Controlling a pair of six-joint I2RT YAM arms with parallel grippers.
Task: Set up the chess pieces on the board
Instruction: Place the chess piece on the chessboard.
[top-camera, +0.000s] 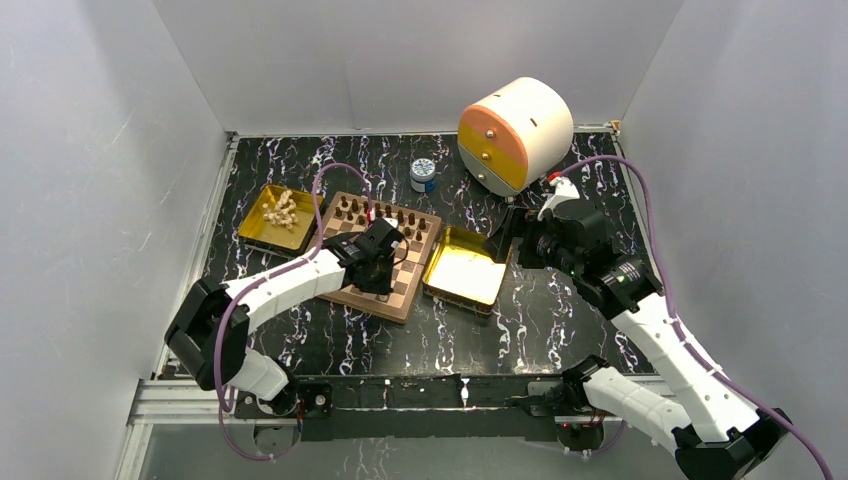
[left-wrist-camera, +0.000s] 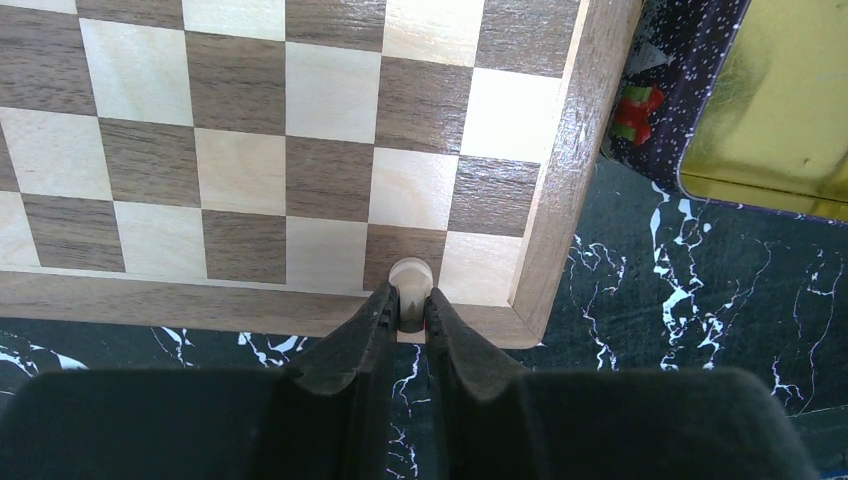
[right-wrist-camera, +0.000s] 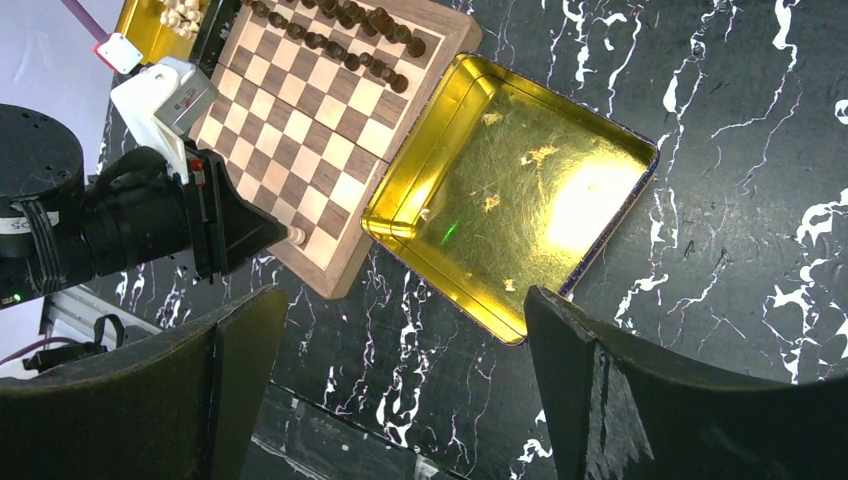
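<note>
Black fingers (left-wrist-camera: 365, 330) of my left claw (left-wrist-camera: 408, 310) fill the bottom of the wrist view. They're nearly closed, pinching a pale piece (left-wrist-camera: 409, 272) by its sides. It sits over the dark square one in from the near right corner of the board (left-wrist-camera: 555, 200), on the nearest row. From here I can't tell if its base is down on the wood.

I read this as the placing step for the pale side. The dark pieces (right-wrist-camera: 345, 40) are lined up on the two far rows. The other pale pieces (top-camera: 283, 208) are heaped in the gold tray (top-camera: 258, 232) left of the board.

Next, I reckon: ease the fingers apart just enough, then lift straight up so nothing tips. After that it's back left for another piece.

My right claw (right-wrist-camera: 405, 300) hangs wide open and empty over the table (left-wrist-camera: 700, 330), above the other gold tray (right-wrist-camera: 500, 230) just right of the board.
</note>
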